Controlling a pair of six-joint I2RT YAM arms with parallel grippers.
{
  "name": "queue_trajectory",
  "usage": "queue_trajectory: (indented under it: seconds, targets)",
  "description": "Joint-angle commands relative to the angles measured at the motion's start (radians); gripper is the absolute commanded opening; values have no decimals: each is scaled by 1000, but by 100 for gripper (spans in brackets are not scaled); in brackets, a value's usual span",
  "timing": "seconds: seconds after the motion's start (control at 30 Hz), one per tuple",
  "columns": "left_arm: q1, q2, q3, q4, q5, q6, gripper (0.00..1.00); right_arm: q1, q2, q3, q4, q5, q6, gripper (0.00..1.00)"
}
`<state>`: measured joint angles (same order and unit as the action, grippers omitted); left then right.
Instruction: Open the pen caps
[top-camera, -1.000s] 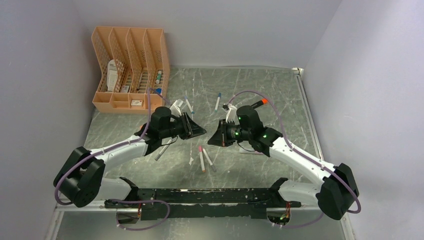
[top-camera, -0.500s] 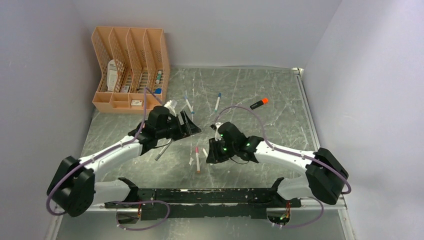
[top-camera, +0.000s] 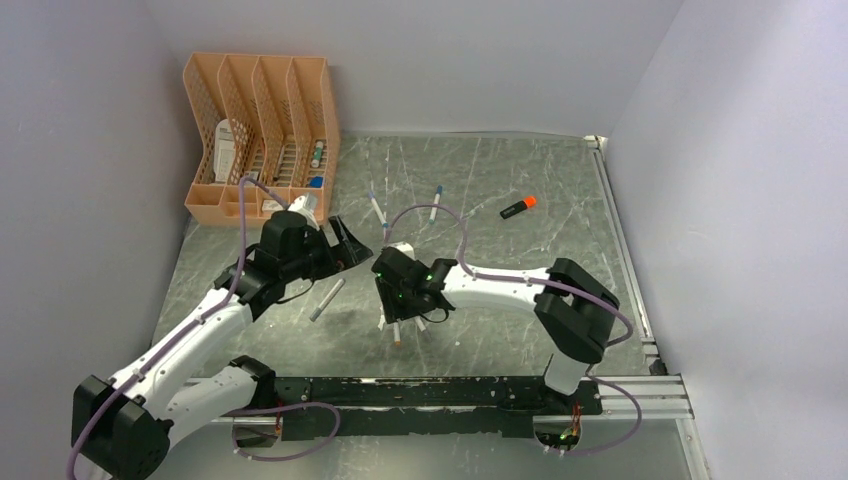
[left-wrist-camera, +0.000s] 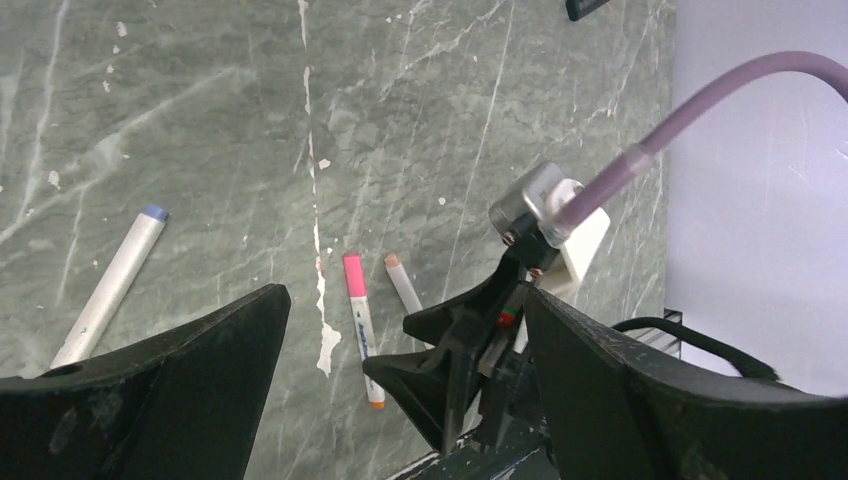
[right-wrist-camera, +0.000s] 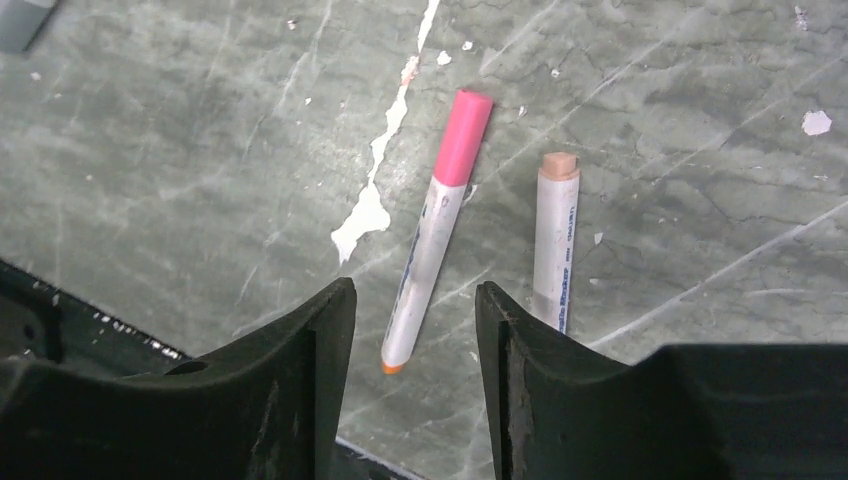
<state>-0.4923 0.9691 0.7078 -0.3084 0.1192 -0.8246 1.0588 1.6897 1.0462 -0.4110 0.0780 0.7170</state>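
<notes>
Plainly, the right gripper (right-wrist-camera: 415, 295) is seen with its fingers apart and nothing clamped. A pen's white barrel (right-wrist-camera: 425, 255) lies on the table (right-wrist-camera: 200, 150) in the gap, touched by neither finger. Its pink cap (right-wrist-camera: 463, 137) is found beyond the fingertips at 12 o'clock. A peach cap (right-wrist-camera: 559, 166) is set just beside it, at 1 o'clock. The left gripper (left-wrist-camera: 400, 300) is spread wide and empty, with a blue cap (left-wrist-camera: 153, 212) at its 10 o'clock.

White arm links (top-camera: 190, 338), black joints (top-camera: 570, 320), looping purple cables (left-wrist-camera: 720, 93).
</notes>
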Motion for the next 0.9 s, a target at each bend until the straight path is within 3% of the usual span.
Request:
queue_trajectory:
  seconds: [0.0,0.37,0.5,0.57,0.67,0.87]
  targets:
    - [17,-41,-17,-45,-6,16,99,14,54,43,-70,90,32,48]
    - [43,-71,-36,-35,23,21,99,55,164,57,-84,114,64,42]
    - [44,-62,-50,-10,49,10,99,68,168,36,-70,96,68,22]
    - [44,-54,-56,6,69,6,99,67,140,8,-55,82,64,10]
    - [43,-41,-72,51,127,-8,99,68,59,-36,-20,63,39,0]
    - [37,-3,-147,273,286,-108,99,55,-239,-152,146,4,-17,0]
